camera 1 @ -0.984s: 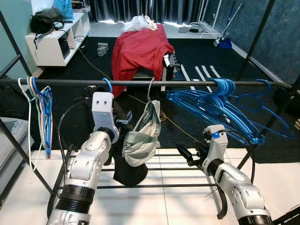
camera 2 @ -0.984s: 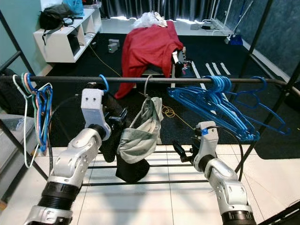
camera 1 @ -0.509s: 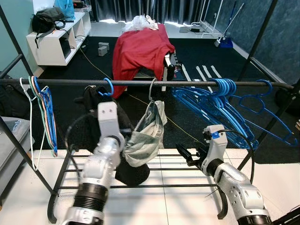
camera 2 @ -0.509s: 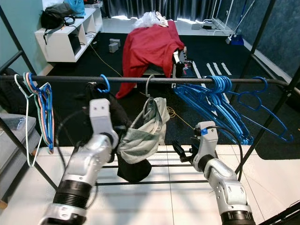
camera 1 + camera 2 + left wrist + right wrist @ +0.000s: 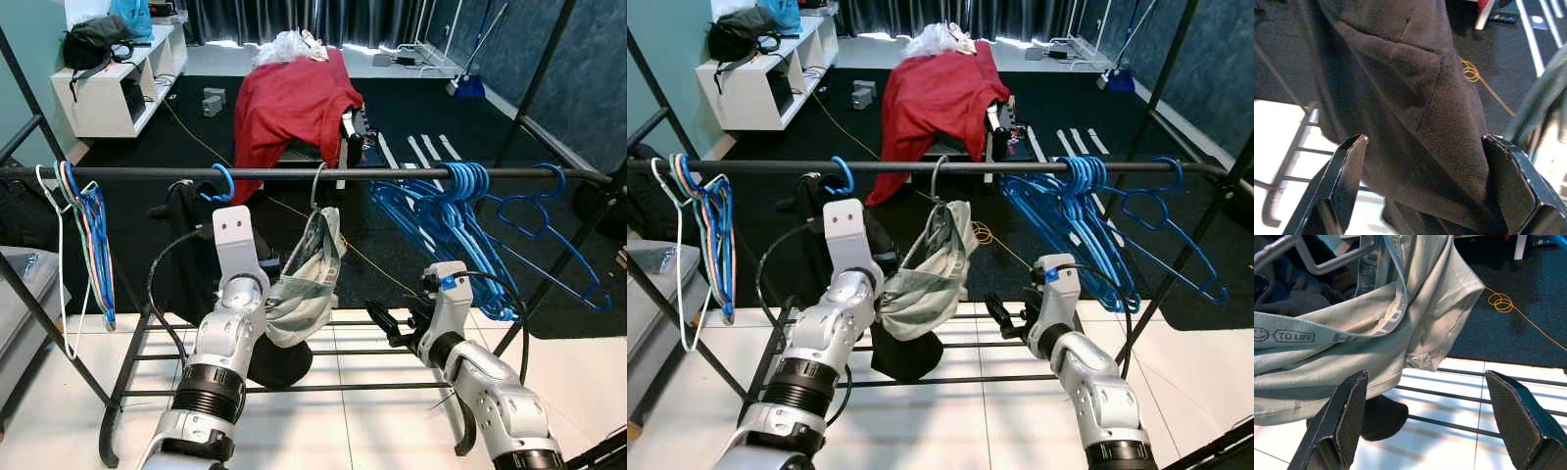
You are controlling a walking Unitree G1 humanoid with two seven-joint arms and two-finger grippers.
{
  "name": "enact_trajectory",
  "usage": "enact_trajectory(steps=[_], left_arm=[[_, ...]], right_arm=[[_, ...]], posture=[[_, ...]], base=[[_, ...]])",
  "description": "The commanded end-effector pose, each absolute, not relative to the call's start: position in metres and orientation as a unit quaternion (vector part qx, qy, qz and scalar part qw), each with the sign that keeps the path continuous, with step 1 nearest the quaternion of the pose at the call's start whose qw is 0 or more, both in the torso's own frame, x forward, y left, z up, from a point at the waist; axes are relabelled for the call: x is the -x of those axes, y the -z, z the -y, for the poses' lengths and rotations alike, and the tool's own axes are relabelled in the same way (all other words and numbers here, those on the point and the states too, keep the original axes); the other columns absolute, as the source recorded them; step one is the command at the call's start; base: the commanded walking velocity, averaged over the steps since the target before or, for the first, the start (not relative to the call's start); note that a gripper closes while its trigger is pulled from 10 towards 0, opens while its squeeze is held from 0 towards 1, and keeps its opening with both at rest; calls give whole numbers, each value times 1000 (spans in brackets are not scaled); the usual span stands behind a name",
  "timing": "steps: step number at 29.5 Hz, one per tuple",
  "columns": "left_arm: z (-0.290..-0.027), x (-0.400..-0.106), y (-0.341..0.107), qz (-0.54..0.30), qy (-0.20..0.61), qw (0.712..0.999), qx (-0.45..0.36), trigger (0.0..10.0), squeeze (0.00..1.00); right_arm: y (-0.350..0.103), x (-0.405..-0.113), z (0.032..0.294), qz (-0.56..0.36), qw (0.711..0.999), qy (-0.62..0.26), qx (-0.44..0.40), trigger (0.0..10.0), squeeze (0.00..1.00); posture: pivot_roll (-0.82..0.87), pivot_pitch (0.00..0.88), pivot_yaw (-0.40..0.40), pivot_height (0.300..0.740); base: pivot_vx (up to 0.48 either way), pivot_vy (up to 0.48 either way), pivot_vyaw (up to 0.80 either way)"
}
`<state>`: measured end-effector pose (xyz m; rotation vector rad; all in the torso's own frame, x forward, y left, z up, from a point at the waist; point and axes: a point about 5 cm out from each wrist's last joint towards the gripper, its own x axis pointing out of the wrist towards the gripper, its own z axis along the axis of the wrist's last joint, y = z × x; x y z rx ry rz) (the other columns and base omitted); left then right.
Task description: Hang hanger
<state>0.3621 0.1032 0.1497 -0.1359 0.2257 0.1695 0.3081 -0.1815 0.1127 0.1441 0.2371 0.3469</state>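
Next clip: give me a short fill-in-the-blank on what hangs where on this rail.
The grey-green garment hangs from a ____ hanger hook on the rail.
The bunch of empty hangers toward the robot's right is ____ in colour.
The left gripper has its fingers open around ____ fabric.
Missing words: silver; blue; black

Red cloth (image 5: 292,103) draped behind — white shelf (image 5: 116,90) beside the wall.

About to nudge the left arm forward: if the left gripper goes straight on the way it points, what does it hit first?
Most likely the dark garment: it hangs right ahead of the open left gripper, close between its fingers. How near is hard to judge.
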Motion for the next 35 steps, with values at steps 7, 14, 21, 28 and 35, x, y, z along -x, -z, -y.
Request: enact_trajectory(steps=[7, 14, 21, 28, 35], left_arm=[[-129, -358, -120, -148, -141, 979, 22, 8667, 0], [-139, -365, -132, -126, -151, 980, 26, 0, 0], [-153, -368, -138, -109, -157, 981, 21, 0, 0], [-168, -369, -152, -69, -159, 985, -4, 0, 0], [-204, -368, -185, 14, -157, 986, -56, 0, 0]], right_arm=[[-112, -307, 181, -115, 976, -168, -78, 10000, 0], [-112, -307, 182, -114, 976, -166, -78, 10000, 0], [-112, -307, 182, -114, 977, -165, -77, 10000, 0], [-112, -307, 182, -113, 977, -164, -77, 10000, 0], [-112, -308, 182, -114, 977, -165, -78, 10000, 0]], posture=[[-95, 77, 7, 740], [-97, 75, 10, 740], [-96, 71, 11, 740], [-95, 69, 9, 740], [-87, 68, 8, 740]], base=[[0, 0, 0], [0, 0, 0], [0, 0, 0], [0, 0, 0], [0, 0, 0]])
